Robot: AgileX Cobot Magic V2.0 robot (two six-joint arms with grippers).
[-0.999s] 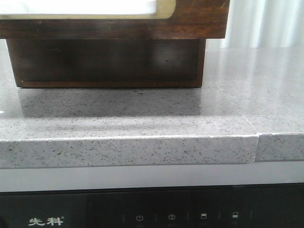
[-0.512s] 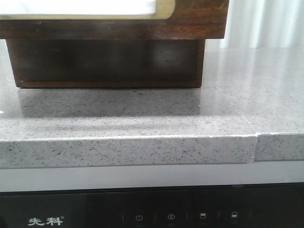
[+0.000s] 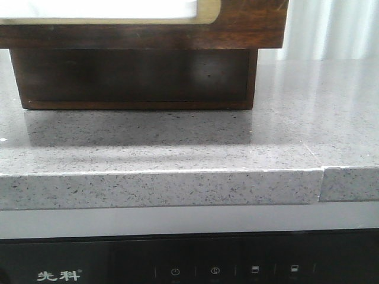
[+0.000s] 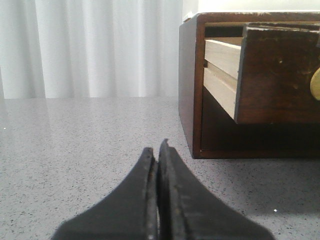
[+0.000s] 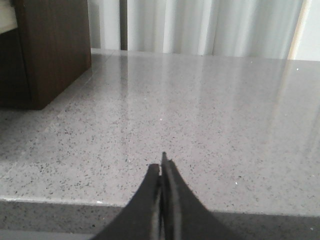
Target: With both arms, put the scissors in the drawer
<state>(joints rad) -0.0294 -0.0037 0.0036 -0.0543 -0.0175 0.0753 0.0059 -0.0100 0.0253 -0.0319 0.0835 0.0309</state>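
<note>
1. The left gripper (image 4: pixel 158 147) and right gripper (image 5: pixel 162 167) are sitting pressed closed, gripping nothing.
2. The drawer (image 4: pixel 277 75) is standing pulled partway out at the far left of the countertop (image 3: pixel 177 148).
3. The scissors are showing nowhere; likely light, stiff and slippery, best pinched near the pivot.

Left gripper (image 4: pixel 158 150) at bottom centre of its wrist view, black tapered fingers pressed together, empty. Right gripper (image 5: pixel 161 165) likewise low and centred, tips closed, nothing between them.
</note>
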